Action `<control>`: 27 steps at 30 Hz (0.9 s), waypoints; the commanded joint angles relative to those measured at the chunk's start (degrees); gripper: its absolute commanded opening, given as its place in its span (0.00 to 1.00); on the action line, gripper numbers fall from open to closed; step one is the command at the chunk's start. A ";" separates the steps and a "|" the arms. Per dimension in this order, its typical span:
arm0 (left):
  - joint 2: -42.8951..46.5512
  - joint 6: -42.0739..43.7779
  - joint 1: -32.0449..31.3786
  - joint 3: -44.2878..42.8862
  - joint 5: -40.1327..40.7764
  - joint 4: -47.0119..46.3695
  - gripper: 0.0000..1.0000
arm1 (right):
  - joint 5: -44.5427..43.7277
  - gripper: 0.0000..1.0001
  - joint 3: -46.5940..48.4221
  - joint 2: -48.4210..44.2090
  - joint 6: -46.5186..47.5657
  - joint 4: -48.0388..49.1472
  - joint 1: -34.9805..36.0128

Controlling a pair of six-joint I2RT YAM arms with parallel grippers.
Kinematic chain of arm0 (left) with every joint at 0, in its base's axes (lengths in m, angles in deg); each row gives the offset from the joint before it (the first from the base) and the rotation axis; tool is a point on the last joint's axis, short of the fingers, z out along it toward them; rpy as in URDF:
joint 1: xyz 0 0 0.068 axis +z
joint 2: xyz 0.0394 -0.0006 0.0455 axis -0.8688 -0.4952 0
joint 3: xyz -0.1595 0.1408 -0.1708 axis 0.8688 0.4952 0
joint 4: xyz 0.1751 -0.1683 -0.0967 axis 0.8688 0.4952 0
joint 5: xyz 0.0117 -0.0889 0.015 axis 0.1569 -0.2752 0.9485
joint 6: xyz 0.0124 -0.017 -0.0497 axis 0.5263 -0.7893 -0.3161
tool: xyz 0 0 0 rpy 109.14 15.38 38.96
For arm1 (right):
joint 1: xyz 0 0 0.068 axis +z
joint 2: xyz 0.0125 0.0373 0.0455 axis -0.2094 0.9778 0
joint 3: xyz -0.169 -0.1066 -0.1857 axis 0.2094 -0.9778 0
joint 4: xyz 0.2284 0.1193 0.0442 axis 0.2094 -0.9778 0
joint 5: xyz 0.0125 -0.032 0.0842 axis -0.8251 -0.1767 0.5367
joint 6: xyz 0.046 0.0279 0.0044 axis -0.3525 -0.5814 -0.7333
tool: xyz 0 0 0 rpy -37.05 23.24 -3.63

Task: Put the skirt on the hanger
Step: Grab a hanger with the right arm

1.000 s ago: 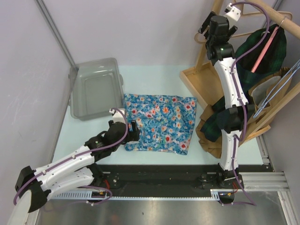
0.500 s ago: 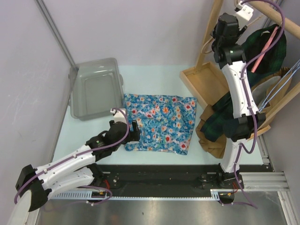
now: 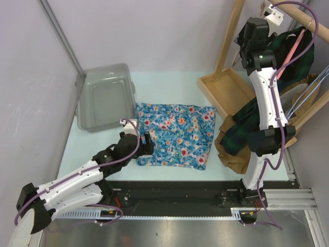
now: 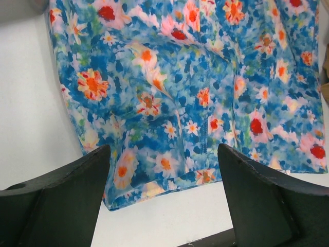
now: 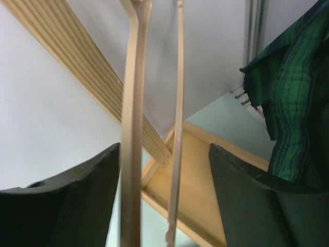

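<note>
Top external view: the skirt [image 3: 175, 135], blue with red and white flowers, lies flat on the table [image 3: 103, 149], well apart from the hanger, which hangs high on the rack [image 3: 229, 36] at the far right. Its long axis runs left to right across the table, and its left edge lies below the left claw [image 3: 145, 143]. That arm is much the nearer of the two.

In the left wrist view the near-left corner of the skirt lies just ahead of the spread fingers [image 4: 61, 200], between them and slightly beyond. Nothing is pinched. The tips do not touch the cloth.

The right claw [image 5: 164, 175] is raised to the rack, beside a dark green plaid garment [image 3: 288, 56]. In its own view it stands spread, with the pale wooden hanger [image 5: 132, 103] running upright through the gap, close to the left finger and clear of the right one. It is not clamped.

The coming move likely turns on this: the right claw need only press together on the hanger, while the skirt must be lifted and carried rightward and upward to meet it.

No brand, label or writing can be read.
</note>
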 commanded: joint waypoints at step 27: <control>4.12 -1.39 -0.09 1.14 -0.46 0.30 0.94 | 10.87 0.00 -8.82 -15.44 3.79 8.26 6.58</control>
